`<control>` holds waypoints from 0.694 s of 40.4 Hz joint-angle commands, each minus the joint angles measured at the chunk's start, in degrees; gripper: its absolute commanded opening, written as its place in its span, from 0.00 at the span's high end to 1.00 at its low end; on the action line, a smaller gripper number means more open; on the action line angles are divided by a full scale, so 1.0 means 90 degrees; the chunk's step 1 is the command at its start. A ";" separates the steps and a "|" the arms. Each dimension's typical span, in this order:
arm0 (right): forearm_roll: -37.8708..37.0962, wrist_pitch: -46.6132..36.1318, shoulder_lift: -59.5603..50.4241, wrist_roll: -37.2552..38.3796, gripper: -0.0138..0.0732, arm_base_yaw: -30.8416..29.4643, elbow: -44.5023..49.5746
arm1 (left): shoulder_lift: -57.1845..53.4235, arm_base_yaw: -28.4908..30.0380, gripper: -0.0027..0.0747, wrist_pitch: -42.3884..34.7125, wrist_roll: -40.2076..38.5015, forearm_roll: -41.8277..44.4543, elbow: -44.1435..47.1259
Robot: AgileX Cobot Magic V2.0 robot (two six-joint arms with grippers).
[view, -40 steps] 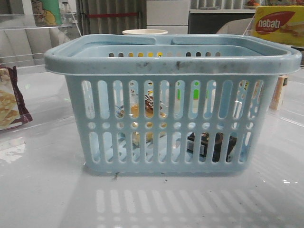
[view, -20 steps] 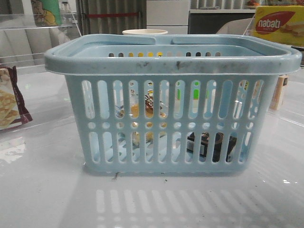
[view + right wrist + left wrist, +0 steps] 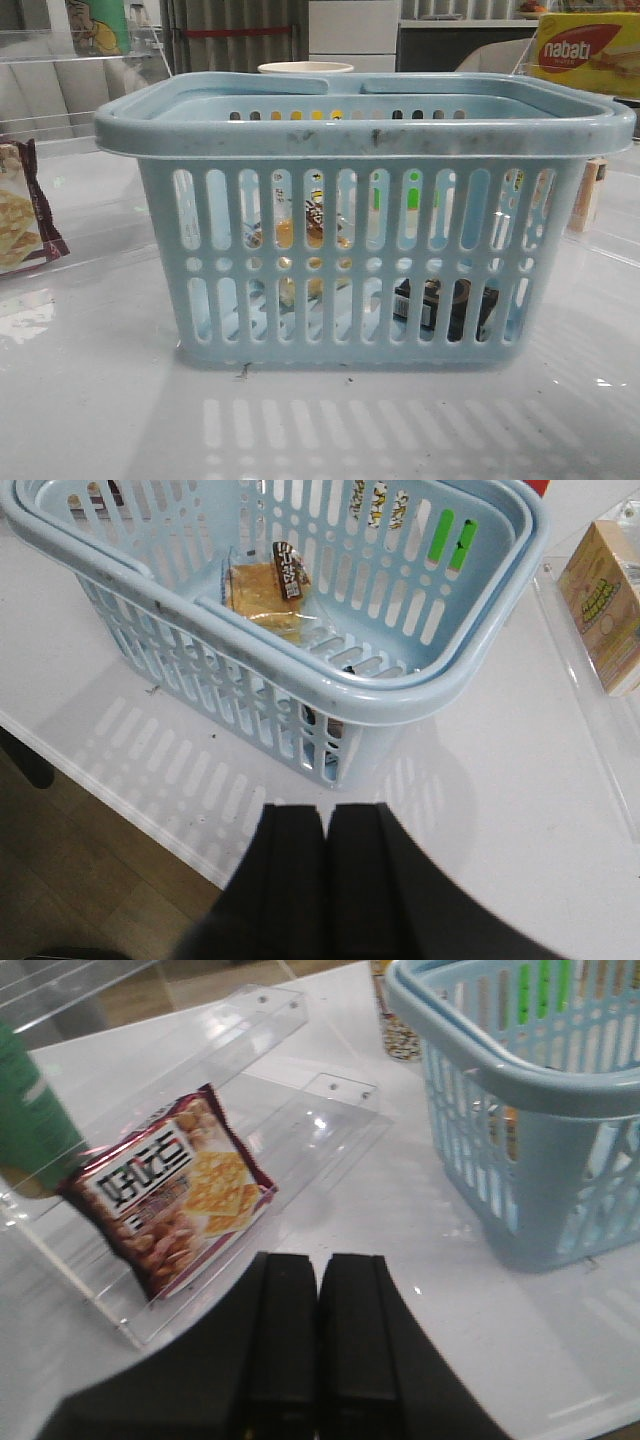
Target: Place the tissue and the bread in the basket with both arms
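The light-blue basket (image 3: pixel 360 130) stands in the middle of the table and also shows in the left wrist view (image 3: pixel 530 1090) and the right wrist view (image 3: pixel 330 690). The bread (image 3: pixel 268 588), a clear packet of yellow-orange bread with a dark label, lies inside it on the floor (image 3: pixel 300 235). The black tissue pack (image 3: pixel 445 305) lies inside at the right, seen through the slots. My left gripper (image 3: pixel 318 1265) is shut and empty, held back to the left of the basket. My right gripper (image 3: pixel 326 815) is shut and empty, held back from the basket's right corner. Neither arm shows in the front view.
A brown-edged cracker packet (image 3: pixel 175 1195) lies on a clear acrylic stand (image 3: pixel 300 1110) left of the basket. A beige upright box (image 3: pixel 605 605) stands to the right. A yellow Nabati box (image 3: pixel 585 50) sits at the back right. The table's front edge (image 3: pixel 130 800) runs below the basket.
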 commanded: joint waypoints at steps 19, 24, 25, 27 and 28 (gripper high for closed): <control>-0.0050 -0.0448 0.0009 -0.0015 0.78 0.0004 -0.0177 | -0.1679 0.0910 0.85 -0.3147 -0.1246 0.0521 0.2229; -0.0050 -0.0447 0.0009 -0.0015 0.78 0.0004 -0.0177 | -0.1679 0.0910 0.85 -0.3565 -0.1270 0.0459 0.2544; -0.0050 -0.0447 0.0009 -0.0015 0.78 0.0004 -0.0177 | -0.1679 0.0910 0.85 -0.3478 -0.1270 0.0407 0.2525; -0.0050 -0.0447 0.0009 -0.0015 0.78 0.0004 -0.0177 | -0.1679 0.0910 0.85 -0.3580 -0.1270 0.0407 0.2537; -0.0050 -0.0447 0.0009 -0.0015 0.78 0.0004 -0.0177 | -0.1679 0.0910 0.85 -0.3595 -0.1270 0.0407 0.2537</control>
